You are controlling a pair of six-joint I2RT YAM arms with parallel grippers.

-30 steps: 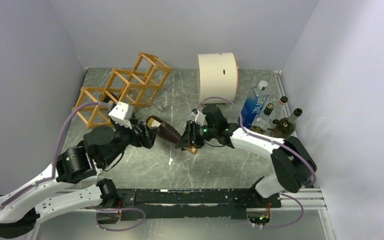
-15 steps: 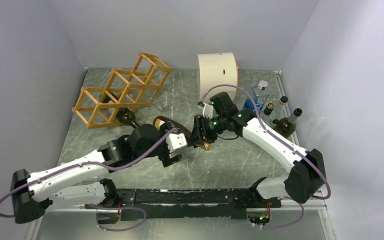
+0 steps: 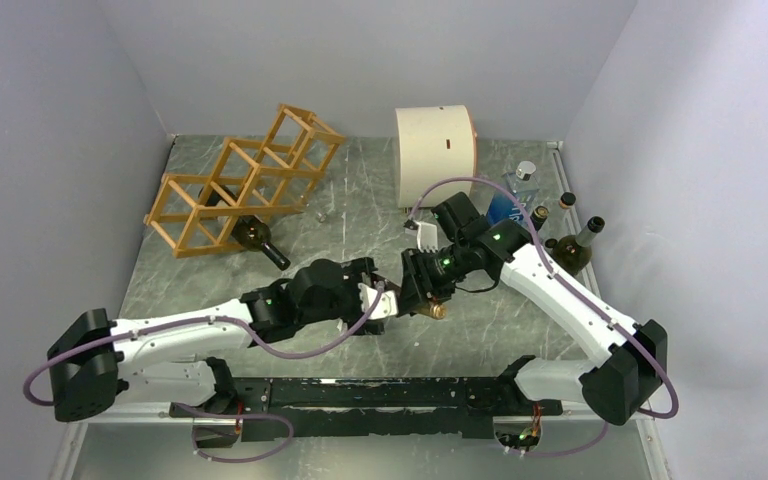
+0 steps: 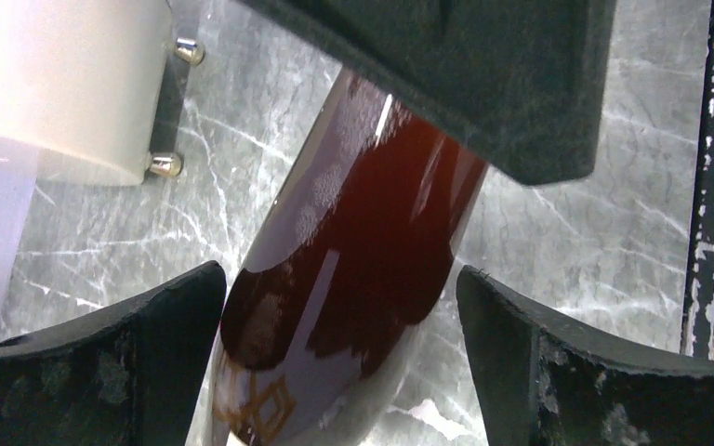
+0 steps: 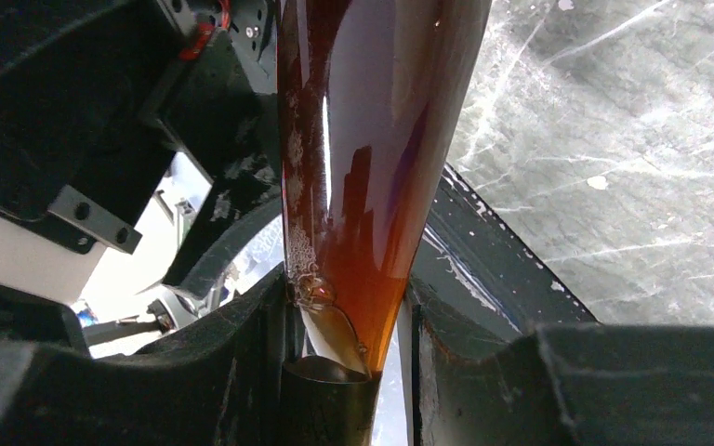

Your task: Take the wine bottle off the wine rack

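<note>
A brown glass wine bottle hangs above the table's middle, off the wine rack. My right gripper is shut on its neck, and its gold cap pokes out below that gripper. My left gripper stands open around the bottle's body, its fingers on either side; a gap shows on the right. In the top view the left gripper meets the right one and hides most of the bottle. A second dark bottle lies in the orange-brown rack's lower cell, neck pointing out.
A cream drum stands at the back. A blue-labelled clear bottle and other bottles crowd the right wall. The black rail runs along the near edge.
My right gripper carried the brown bottle toward the near right. The left arm swung away from the rack and followed it, uncovering the dark bottle in the rack.
</note>
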